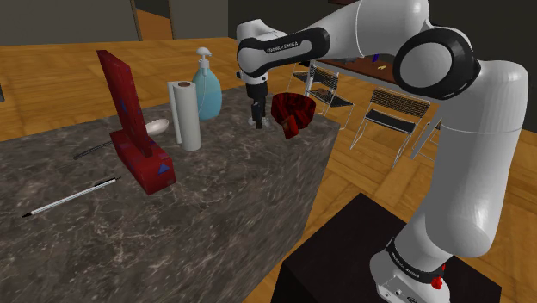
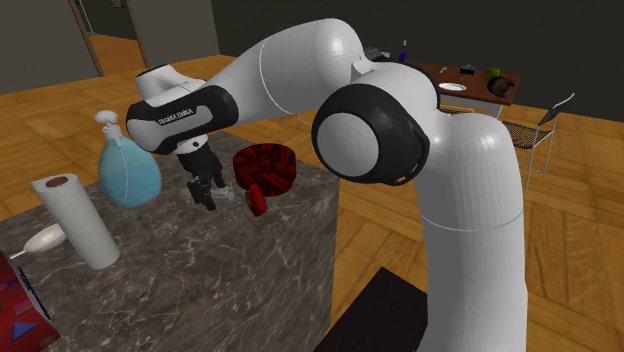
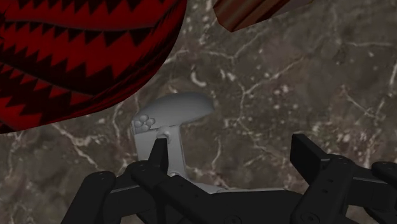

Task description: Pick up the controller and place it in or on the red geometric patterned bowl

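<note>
- I see the dark marble counter [image 1: 215, 207] carrying everything, with the work going on at its far corner.
- The white arm [image 1: 361, 39] reaches across the counter to that corner.
- The red bowl [image 3: 76, 51], patterned with black zigzags, sits on the marble just beside the gripper.
- My gripper [image 3: 232, 149] hangs low over the counter, its fingers spread apart and clasping nothing.
- The grey controller [image 3: 172, 118] lies on the marble outside the bowl, close against one finger.
</note>
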Available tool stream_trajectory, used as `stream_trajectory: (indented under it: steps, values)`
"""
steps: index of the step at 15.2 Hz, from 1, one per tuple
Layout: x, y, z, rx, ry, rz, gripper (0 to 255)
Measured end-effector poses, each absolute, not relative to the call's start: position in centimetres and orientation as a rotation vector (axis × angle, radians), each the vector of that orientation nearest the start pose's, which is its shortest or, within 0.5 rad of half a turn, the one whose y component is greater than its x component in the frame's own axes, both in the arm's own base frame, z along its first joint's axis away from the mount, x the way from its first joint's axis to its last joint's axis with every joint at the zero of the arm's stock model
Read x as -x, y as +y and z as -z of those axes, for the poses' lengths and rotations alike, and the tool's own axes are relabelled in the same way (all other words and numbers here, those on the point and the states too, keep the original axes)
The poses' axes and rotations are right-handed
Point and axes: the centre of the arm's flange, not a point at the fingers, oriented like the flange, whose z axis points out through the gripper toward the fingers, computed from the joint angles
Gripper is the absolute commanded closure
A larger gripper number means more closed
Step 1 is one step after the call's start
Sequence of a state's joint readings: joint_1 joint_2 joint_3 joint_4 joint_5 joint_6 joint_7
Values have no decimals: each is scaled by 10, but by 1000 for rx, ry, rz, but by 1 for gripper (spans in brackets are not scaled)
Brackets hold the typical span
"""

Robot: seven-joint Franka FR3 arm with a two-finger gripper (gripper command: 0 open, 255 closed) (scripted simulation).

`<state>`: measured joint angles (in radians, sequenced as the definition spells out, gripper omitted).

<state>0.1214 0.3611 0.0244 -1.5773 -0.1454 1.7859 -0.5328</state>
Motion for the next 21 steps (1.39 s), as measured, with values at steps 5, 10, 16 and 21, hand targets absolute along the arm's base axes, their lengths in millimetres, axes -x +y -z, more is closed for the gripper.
stream_trajectory:
  steps: [5,10,16,21]
  values:
    - [-643,80,-420,3021,-1137,-282,255]
    - [-643,80,-420,3021,-1137,-282,255]
    - [-662,63,-425,2958,-1230,-193,0]
    - [-679,46,-424,2885,-1332,-103,0]
